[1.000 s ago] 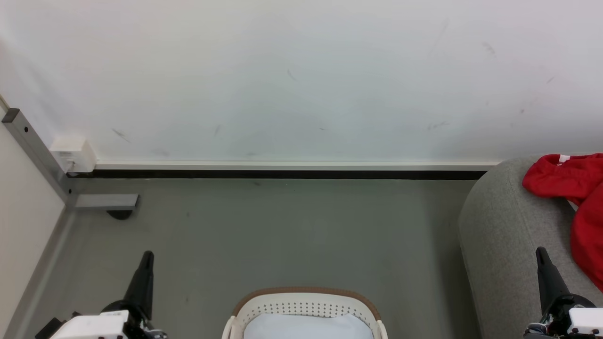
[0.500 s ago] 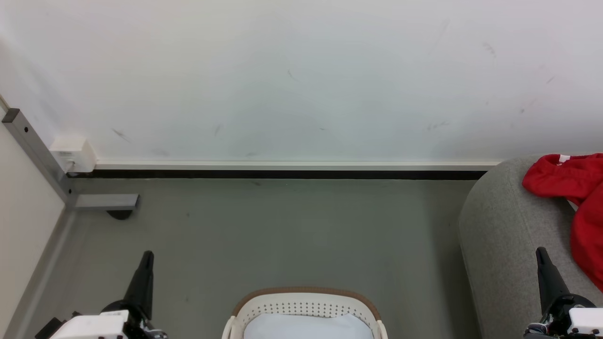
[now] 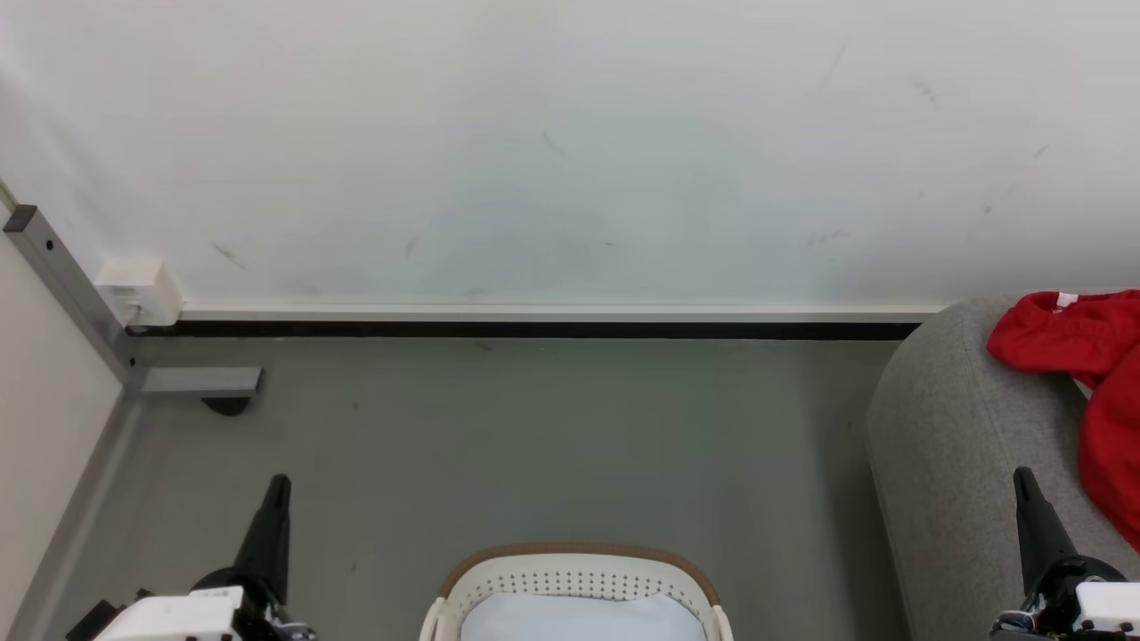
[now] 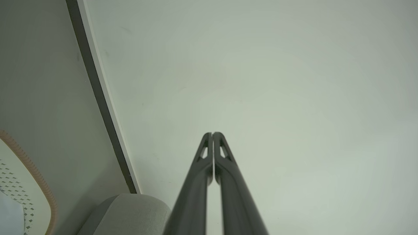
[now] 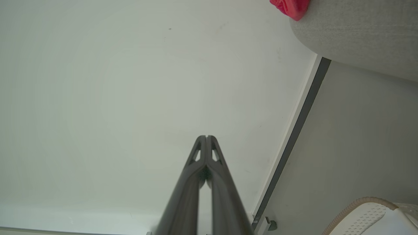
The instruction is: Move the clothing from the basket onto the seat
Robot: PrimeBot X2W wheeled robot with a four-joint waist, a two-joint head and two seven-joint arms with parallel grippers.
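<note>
Red clothing [image 3: 1091, 374] lies on the grey seat [image 3: 953, 445] at the right edge of the head view; a red corner [image 5: 290, 8] and the seat [image 5: 359, 36] also show in the right wrist view. The cream basket [image 3: 579, 570] with its brown rim stands on the floor at bottom centre, holding a pale blue-white cloth [image 3: 579, 619]. My left gripper [image 3: 279, 485] is shut and empty at lower left, tips together [image 4: 212, 134]. My right gripper [image 3: 1021, 476] is shut and empty in front of the seat, tips together [image 5: 206, 137].
A white wall [image 3: 570, 151] with a dark baseboard [image 3: 534, 329] runs behind the grey floor [image 3: 534, 445]. A grey metal post and foot [image 3: 200, 381] and a white box [image 3: 138, 289] stand at the left corner.
</note>
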